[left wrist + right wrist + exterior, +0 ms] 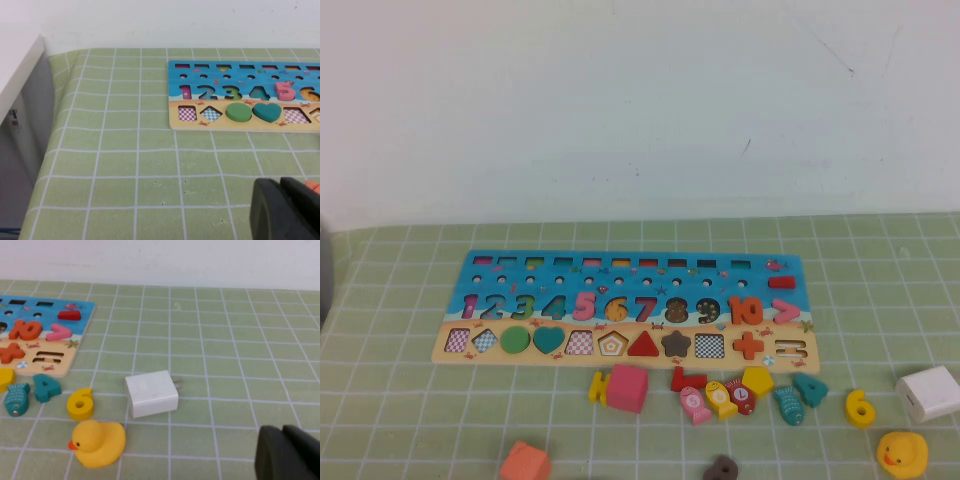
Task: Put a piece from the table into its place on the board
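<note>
The yellow numeral "6" piece [860, 407] lies flat on the green checked cloth, in front of the board's right end; it also shows in the right wrist view [80, 404]. The long board [450, 346] lies across the middle, blue above with coloured numerals, tan below with shapes. Its left end shows in the left wrist view [175, 120] and its right end in the right wrist view [67, 365]. My left gripper [279, 181] is shut and empty, well above the cloth in front of the board's left end. My right gripper [282, 429] is shut and empty, to the right of the piece. Neither gripper shows in the high view.
A white charger [928, 392] and a yellow rubber duck [901, 453] lie close to the piece. A teal 4 [810, 388], a yellow pentagon [757, 380], fish pieces, a pink block [627, 387], an orange block [525, 462] and a dark ring [721, 468] lie before the board.
</note>
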Controlling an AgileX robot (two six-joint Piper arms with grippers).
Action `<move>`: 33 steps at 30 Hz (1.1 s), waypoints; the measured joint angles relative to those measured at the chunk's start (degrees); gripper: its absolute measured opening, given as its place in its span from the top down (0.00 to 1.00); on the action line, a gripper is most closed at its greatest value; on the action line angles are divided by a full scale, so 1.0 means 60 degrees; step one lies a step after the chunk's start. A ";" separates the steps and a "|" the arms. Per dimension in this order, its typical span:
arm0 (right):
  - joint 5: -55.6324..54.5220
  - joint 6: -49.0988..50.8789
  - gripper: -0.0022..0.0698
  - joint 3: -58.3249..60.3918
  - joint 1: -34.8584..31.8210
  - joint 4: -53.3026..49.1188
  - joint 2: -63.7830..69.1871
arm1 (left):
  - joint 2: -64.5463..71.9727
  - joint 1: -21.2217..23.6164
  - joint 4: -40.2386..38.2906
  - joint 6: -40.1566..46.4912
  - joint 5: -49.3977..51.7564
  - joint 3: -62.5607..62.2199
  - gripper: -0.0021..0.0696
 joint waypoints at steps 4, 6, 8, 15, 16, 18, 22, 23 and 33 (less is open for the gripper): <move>0.0000 0.0000 0.97 0.0000 0.0000 0.0000 0.0000 | 0.0000 0.0000 0.0000 0.0000 0.0000 0.0000 0.97; 0.0000 0.0000 0.97 0.0000 0.0000 0.0046 0.0000 | 0.0000 0.0000 0.0000 0.0000 0.0000 0.0000 0.97; 0.0000 0.0000 0.97 0.0000 0.0000 0.0065 0.0000 | 0.0000 0.0000 0.0000 0.0000 0.0000 0.0000 0.97; 0.0000 0.0000 0.97 0.0000 0.0000 0.0079 0.0000 | 0.0000 0.0000 -0.0054 0.0000 0.0000 0.0000 0.97; 0.0000 0.0000 0.97 0.0000 0.0000 0.0079 0.0000 | 0.0000 0.0000 -0.0106 0.0000 0.0000 0.0000 0.97; 0.0000 0.0000 0.97 0.0000 0.0000 0.0079 0.0000 | 0.0000 0.0000 -0.0390 0.0000 0.0000 0.0000 0.97; 0.0000 0.0000 0.97 -0.0017 0.0000 0.0079 0.0000 | 0.0000 0.0000 -0.0966 0.0020 0.0000 0.0000 0.97; 0.0000 0.0000 0.97 -0.0017 0.0000 0.0079 0.0000 | 0.0000 0.0000 -0.1054 0.0020 0.0000 0.0000 0.97; 0.0017 0.0000 0.97 -0.0017 0.0000 0.0079 0.0000 | 0.0000 0.0000 -0.1242 0.0020 0.0020 0.0000 0.97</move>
